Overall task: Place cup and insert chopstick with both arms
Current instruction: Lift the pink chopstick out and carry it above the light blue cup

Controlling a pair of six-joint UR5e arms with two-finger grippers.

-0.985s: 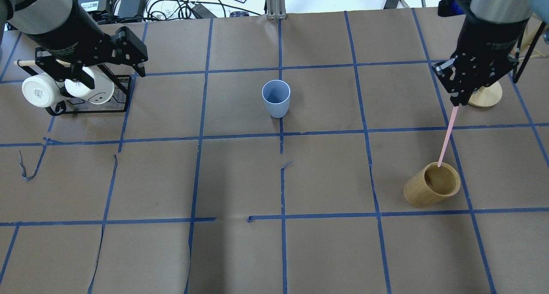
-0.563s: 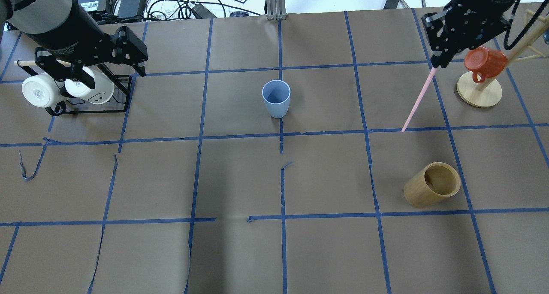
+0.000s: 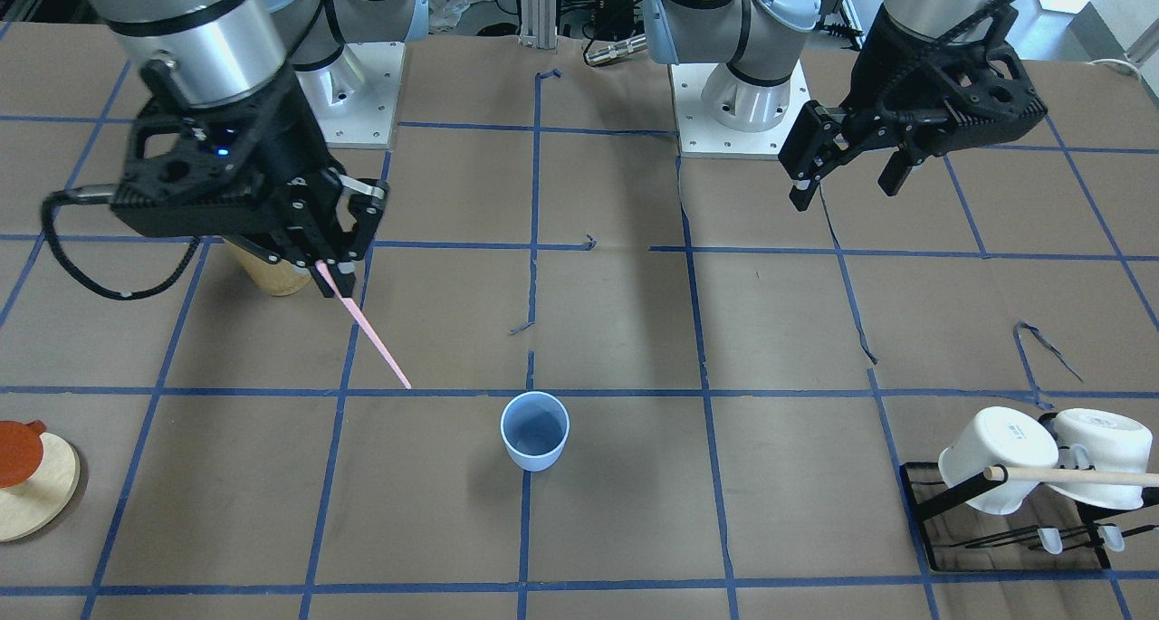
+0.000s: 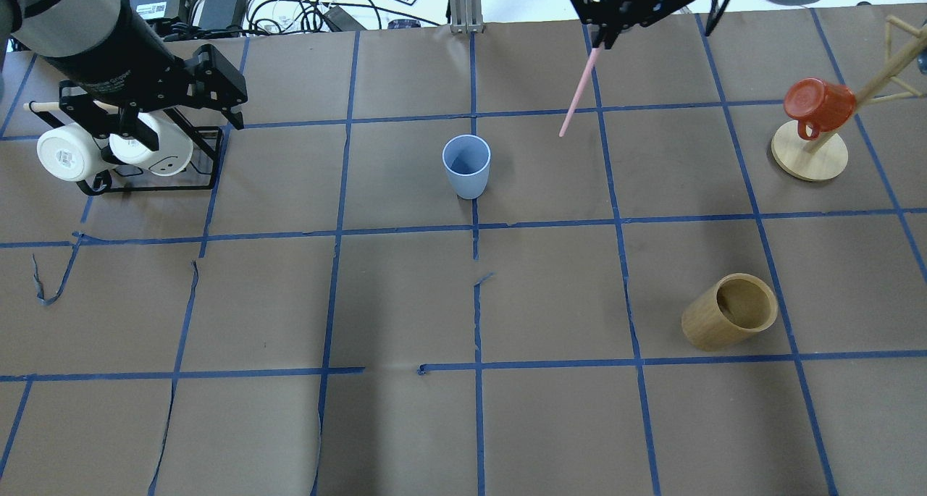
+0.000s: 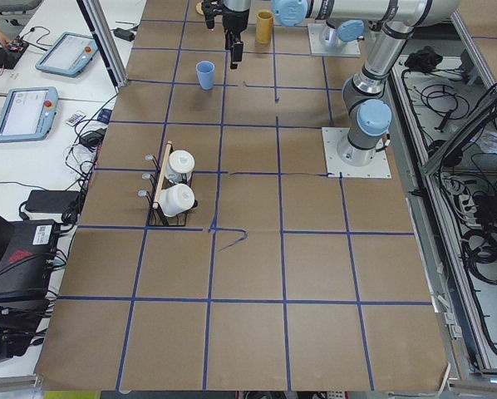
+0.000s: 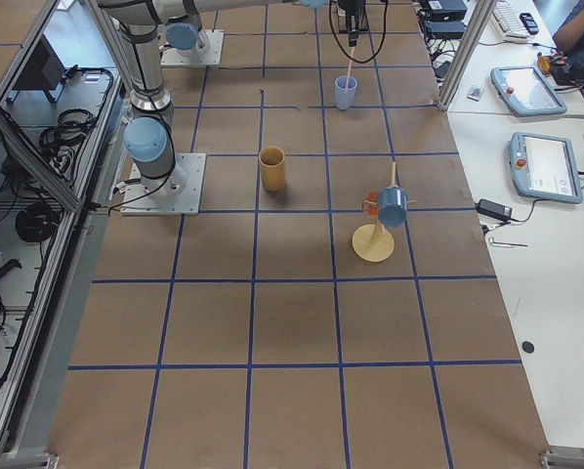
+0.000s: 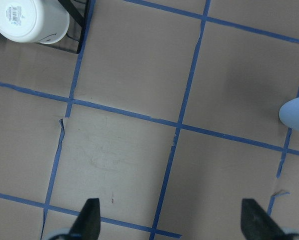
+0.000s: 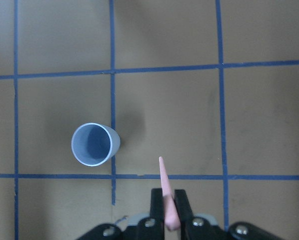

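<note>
The light blue cup (image 4: 466,166) stands upright and empty near the table's middle; it also shows in the front view (image 3: 535,431) and in the right wrist view (image 8: 93,145). My right gripper (image 4: 599,36) is shut on the top end of the pale pink chopstick (image 4: 577,90), which hangs tip down in the air, above the table and to the right of the cup. In the right wrist view the chopstick (image 8: 165,192) sits between the shut fingers, its tip clear of the cup's rim. My left gripper (image 4: 185,123) is open and empty, raised beside the mug rack.
A tan bamboo cylinder (image 4: 730,313) stands at the near right. A black rack (image 4: 210,159) with two white mugs and a wooden rod is at the far left. A red mug (image 4: 818,105) hangs on a wooden tree at the far right.
My right gripper has lifted the chopstick out of the bamboo cylinder and carried it away and leftward toward the blue cup. The left arm has not moved.
</note>
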